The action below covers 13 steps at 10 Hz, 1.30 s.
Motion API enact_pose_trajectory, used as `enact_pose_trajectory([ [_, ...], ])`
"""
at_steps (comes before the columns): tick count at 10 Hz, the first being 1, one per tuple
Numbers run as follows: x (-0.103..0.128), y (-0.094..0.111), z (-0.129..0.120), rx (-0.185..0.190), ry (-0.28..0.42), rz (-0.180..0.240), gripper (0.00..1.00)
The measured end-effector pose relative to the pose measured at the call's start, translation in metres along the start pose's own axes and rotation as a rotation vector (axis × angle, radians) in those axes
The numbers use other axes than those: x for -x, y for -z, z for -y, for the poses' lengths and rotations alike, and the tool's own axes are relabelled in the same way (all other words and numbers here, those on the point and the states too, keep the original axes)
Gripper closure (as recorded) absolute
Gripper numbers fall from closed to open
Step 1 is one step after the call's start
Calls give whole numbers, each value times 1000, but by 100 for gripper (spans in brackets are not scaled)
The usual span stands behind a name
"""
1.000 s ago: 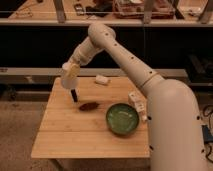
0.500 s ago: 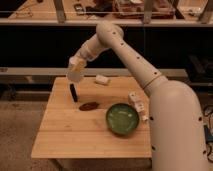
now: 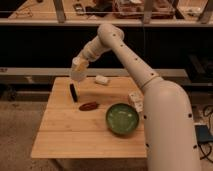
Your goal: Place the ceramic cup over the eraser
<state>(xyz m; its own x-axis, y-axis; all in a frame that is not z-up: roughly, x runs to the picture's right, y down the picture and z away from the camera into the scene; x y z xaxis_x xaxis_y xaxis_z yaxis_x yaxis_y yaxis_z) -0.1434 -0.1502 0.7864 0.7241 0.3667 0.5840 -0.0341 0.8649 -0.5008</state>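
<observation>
One ceramic cup (image 3: 78, 70) carried by the gripper (image 3: 79, 65), hanging just above and behind the black eraser (image 3: 73, 92) at the table's (image 3: 75, 135) far left. Finger opening: cannot tell. Risk: lowering off-centre, rim landing on the bar, tipping, or nudging the reddish-brown oval (image 3: 88, 106).

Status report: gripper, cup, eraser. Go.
Gripper above table's far-left corner, carrying ceramic cup. Eraser just below, uncovered. Nothing between them.
</observation>
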Motion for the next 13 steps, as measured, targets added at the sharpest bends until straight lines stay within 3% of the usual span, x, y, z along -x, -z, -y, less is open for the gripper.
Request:
enact_pose_trajectory([
  [4, 9, -30, -20, 97, -27, 20, 100],
  [8, 2, -57, -40, 205, -46, -10, 100],
  [11, 3, -69, -44, 223, -41, -13, 100],
  [12, -5, -82, -34, 189, -19, -35, 100],
  [13, -6, -86, -33, 181, -11, -35, 100],
])
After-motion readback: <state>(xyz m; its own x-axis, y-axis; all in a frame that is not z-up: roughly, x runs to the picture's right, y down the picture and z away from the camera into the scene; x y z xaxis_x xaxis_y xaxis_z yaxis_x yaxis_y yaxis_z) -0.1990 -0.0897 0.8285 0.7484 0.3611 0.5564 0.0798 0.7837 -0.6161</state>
